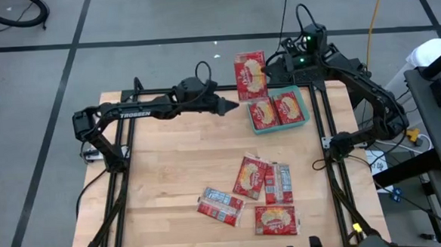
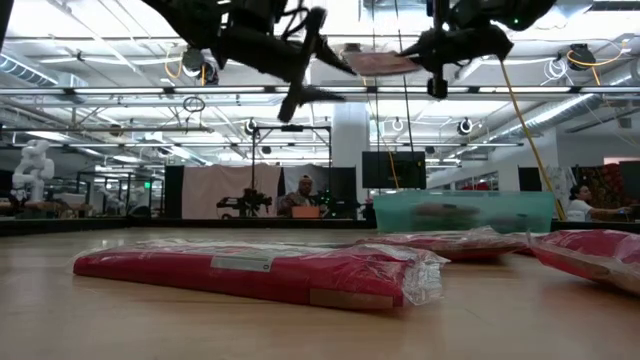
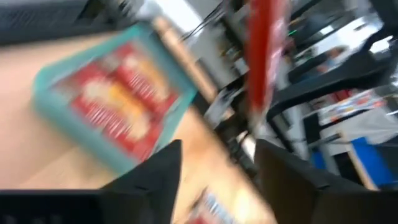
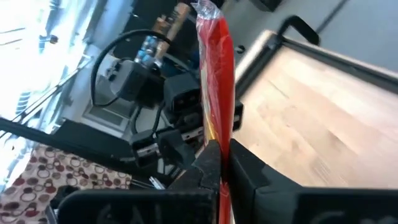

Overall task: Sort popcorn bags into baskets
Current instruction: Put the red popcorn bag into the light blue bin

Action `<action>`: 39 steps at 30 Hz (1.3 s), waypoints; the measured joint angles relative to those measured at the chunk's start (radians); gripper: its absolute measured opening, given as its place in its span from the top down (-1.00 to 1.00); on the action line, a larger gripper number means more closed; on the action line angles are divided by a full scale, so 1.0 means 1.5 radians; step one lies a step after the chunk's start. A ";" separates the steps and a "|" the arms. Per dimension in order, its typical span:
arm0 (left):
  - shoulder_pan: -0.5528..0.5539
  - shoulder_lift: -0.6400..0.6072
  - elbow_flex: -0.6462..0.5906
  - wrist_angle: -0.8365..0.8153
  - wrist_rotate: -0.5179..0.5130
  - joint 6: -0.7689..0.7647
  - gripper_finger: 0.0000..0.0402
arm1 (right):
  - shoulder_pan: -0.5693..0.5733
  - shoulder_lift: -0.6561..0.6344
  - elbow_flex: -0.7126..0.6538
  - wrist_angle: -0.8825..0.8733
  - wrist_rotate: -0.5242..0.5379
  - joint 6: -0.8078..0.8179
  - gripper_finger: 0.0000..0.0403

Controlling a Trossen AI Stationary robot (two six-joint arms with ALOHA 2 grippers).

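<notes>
Above the surface's far edge, right tool [image 4: 219,163] is clamped on a popcorn bag [image 1: 250,75] beyond the teal basket [image 1: 304,104], which holds two bags; left tool [image 1: 231,106], fingers apart, hovers alongside.

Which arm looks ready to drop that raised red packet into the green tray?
The right. Its gripper is shut on the popcorn bag, held up beside the teal basket. The left gripper hangs open and empty nearby.

Light: bright, even, from ceiling strips in the low view
Blur: left wrist view smeared throughout
Glare: washed-out patch in right wrist view
</notes>
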 joint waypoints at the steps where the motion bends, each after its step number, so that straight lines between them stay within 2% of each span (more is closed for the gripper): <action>1: 0.000 0.000 0.000 -0.029 -0.001 0.000 -0.09 | -0.008 0.000 0.000 -0.023 0.000 -0.013 0.99; 5: -0.001 0.000 0.000 -0.123 -0.001 -0.001 -0.34 | -0.037 -0.008 0.000 -0.159 0.018 -0.101 1.00; 9: -0.009 0.001 0.000 -0.174 0.018 0.002 -0.42 | -0.060 -0.018 0.000 -0.331 0.127 -0.202 1.00; 15: -0.021 0.001 0.000 -0.192 0.030 0.017 -0.34 | -0.069 -0.017 0.000 -0.530 0.348 -0.365 1.00; 21: -0.023 0.001 0.000 -0.194 0.092 0.031 -0.19 | -0.070 -0.016 0.000 -0.588 0.502 -0.430 1.00; 28: -0.023 0.001 0.000 -0.194 0.156 0.049 -0.05 | -0.077 -0.001 0.000 -0.608 0.509 -0.414 1.00; 39: -0.025 0.001 0.000 -0.194 0.191 0.060 0.08 | -0.076 0.041 0.000 -0.640 0.510 -0.385 1.00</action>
